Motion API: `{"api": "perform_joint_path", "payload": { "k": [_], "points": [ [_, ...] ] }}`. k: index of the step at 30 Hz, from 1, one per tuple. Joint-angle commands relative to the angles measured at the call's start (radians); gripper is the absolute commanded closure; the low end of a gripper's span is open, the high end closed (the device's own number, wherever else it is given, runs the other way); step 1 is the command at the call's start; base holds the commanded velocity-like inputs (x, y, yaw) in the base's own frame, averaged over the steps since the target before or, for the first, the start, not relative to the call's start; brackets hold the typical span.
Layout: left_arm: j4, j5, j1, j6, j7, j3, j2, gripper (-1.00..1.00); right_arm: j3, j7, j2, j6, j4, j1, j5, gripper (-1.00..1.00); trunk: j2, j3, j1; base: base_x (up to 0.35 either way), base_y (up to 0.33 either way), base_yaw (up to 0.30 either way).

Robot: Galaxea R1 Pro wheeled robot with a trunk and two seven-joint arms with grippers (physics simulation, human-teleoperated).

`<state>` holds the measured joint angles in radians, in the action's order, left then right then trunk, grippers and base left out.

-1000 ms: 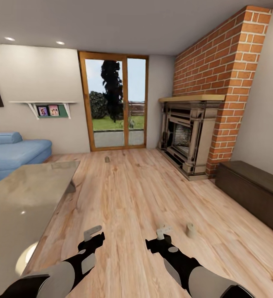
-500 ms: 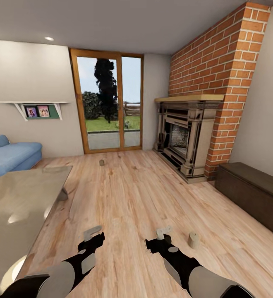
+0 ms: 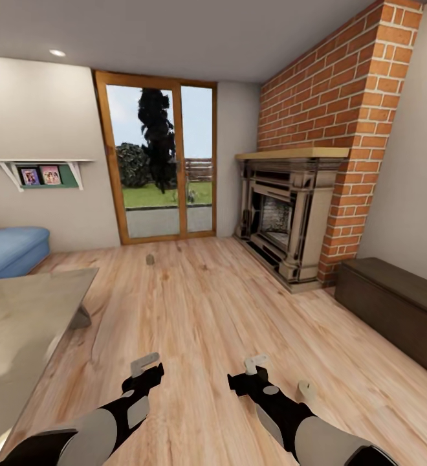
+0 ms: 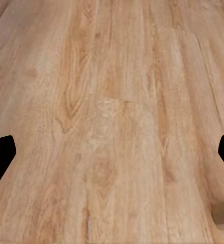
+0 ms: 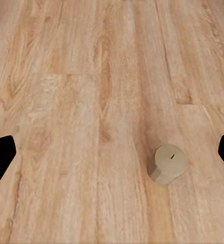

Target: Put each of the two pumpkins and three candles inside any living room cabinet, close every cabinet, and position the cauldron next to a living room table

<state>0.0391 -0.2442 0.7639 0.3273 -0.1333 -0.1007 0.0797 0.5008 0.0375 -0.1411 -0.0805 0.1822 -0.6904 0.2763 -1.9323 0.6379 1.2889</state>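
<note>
wood floor under both grippers, left (image 3: 147, 369) & right (image 3: 255, 367), jaws apart, holding nothing.

Bright, even light fills the room, daylight showing through the glass door (image 3: 156, 165) and a recessed ceiling spot (image 3: 57, 53) glowing. The glossy table (image 3: 19, 323) top carries pale glare patches; shadows are soft. Things look stretched toward the head view's edges, and both wrist views look slightly soft.

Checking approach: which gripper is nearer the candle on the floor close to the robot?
Right. The right gripper is well above the candle; the left gripper is farther away across the floor.
</note>
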Motion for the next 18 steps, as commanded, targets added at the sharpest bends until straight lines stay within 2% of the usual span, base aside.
{"api": "perform_joint_path", "payload": {
  "k": [1, 11, 18],
  "points": [
    [0.004, 0.002, 0.002, 0.007, 0.0, -0.007, 0.0, -1.0, 0.008, 0.004, 0.0, -0.004, -0.001, -0.001, 0.009, -1.0, 0.0, 0.001, 0.0, 0.335, 0.067, 0.01],
    [0.003, 0.002, 0.002, 0.007, 0.0, -0.008, 0.0, -1.0, 0.008, 0.005, 0.0, -0.004, -0.001, -0.001, 0.009, -1.0, 0.0, 0.001, 0.0, 0.321, 0.085, 0.139],
    [0.003, -0.001, 0.002, 0.007, 0.0, -0.008, 0.001, -1.0, 0.007, 0.005, 0.001, -0.004, -0.001, 0.0, 0.009, -1.0, 0.0, 0.001, 0.0, 0.051, 0.008, 0.016]
  ]
}}
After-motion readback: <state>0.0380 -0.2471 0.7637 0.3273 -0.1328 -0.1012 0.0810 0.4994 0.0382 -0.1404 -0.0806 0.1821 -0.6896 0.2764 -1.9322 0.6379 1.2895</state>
